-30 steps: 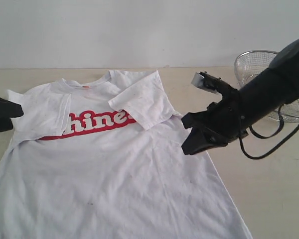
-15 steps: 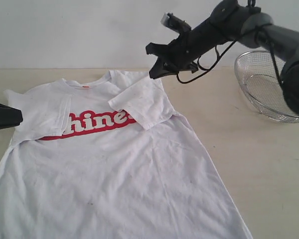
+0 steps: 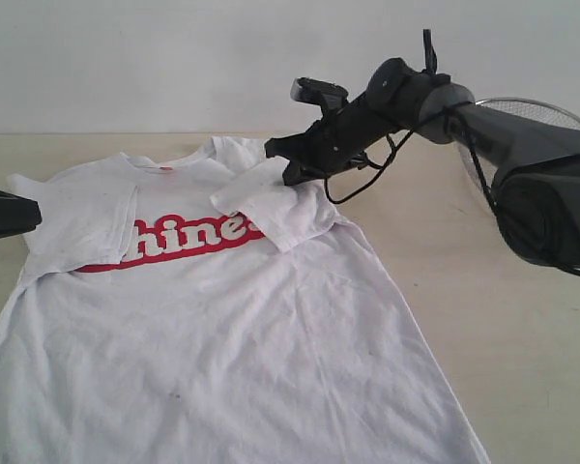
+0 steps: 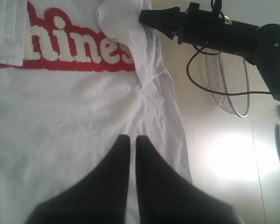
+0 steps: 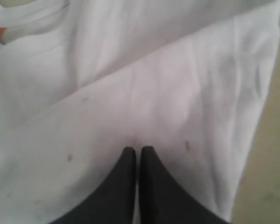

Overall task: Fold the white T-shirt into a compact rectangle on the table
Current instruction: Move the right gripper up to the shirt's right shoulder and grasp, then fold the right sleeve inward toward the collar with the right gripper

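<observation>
- One white T-shirt (image 3: 222, 329) lies front up and mostly flat on the table (image 3: 503, 338). Its hem runs past the near edge of the exterior view.
- Red band (image 3: 174, 240): crosses the chest with white lettering. Both of its ends are covered by the sleeves.
- Right-arm-side sleeve (image 3: 271, 208): folded inward over the chest, with its end lying on the lettering.
- Left-arm-side sleeve (image 3: 82, 217): folded inward in the same way, covering the start of the band.
- Right gripper (image 5: 136, 150): jaws closed together. It sits at the upper part of the right-arm-side sleeve, near the shoulder. No fold of cloth shows between the jaws, and I cannot tell whether the tips touch the fabric.
- Left gripper (image 4: 129, 138): jaws closed with only a thin slit between them and nothing seen in its grasp. In the exterior view it sits at the outer edge of the left-arm-side sleeve.
- Wire-mesh basket (image 4: 228, 79): stands on the table beyond the right arm, well apart from the shirt.
</observation>
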